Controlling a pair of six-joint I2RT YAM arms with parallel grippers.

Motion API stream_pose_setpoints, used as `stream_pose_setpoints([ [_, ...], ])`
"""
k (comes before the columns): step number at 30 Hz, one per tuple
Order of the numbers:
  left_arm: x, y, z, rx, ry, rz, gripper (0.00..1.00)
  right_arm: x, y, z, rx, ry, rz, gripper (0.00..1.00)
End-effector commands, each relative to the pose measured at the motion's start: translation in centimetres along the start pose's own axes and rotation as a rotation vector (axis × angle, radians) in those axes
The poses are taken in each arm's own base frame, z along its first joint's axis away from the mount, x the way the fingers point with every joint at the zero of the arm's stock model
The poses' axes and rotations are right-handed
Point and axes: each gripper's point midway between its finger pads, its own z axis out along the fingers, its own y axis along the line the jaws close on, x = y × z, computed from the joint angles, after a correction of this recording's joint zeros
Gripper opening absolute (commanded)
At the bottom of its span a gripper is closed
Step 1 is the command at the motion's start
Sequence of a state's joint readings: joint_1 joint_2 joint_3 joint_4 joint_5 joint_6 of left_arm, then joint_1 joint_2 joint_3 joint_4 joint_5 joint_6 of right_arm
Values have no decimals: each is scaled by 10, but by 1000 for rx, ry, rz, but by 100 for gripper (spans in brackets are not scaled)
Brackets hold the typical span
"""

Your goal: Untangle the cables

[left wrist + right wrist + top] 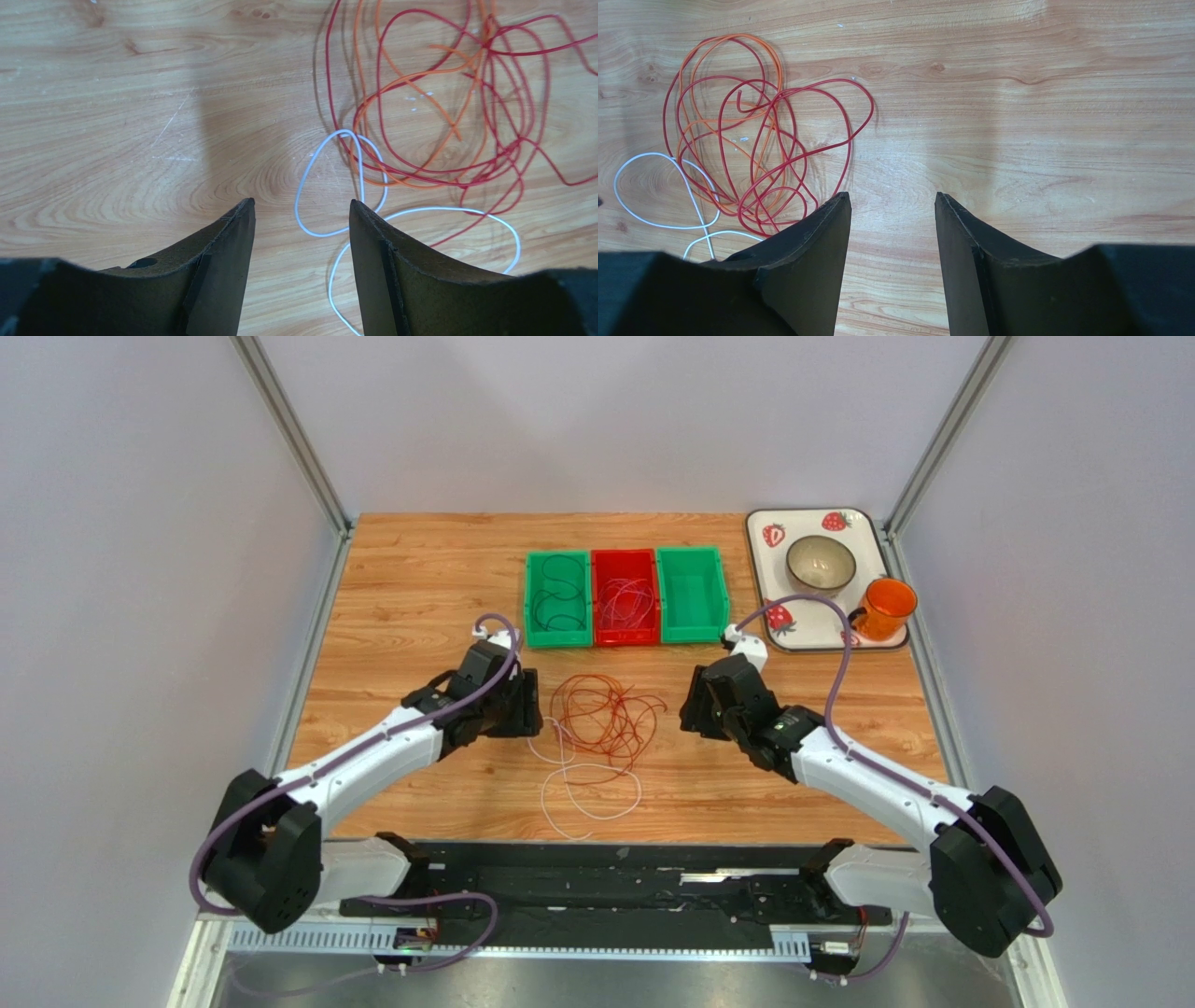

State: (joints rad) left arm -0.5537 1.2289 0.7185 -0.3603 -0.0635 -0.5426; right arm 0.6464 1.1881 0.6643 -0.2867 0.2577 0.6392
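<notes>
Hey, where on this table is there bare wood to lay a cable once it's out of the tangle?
Bare wood: the far-left corner beside the left green bin, and the near-right stretch between the cable tangle and the right arm. Crowded: the middle around the tangle, and the far right, where the tray sits.

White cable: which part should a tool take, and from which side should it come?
Take the white cable at the outer side of its small loop, the side that lies alone on the table, away from the red and orange tangle. Come down with the left tool, open right above it, one finger on each side of the wire.
</notes>
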Motion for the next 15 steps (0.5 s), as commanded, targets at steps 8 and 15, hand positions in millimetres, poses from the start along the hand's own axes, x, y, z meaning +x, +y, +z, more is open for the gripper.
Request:
stream_pose_setpoints([
  [8, 13, -2, 34, 1, 78, -18, 36, -14, 9, 0, -30, -43, 8, 51],
  [15, -22, -7, -3, -12, -5, 16, 0, -14, 9, 0, -29, -44, 10, 51],
])
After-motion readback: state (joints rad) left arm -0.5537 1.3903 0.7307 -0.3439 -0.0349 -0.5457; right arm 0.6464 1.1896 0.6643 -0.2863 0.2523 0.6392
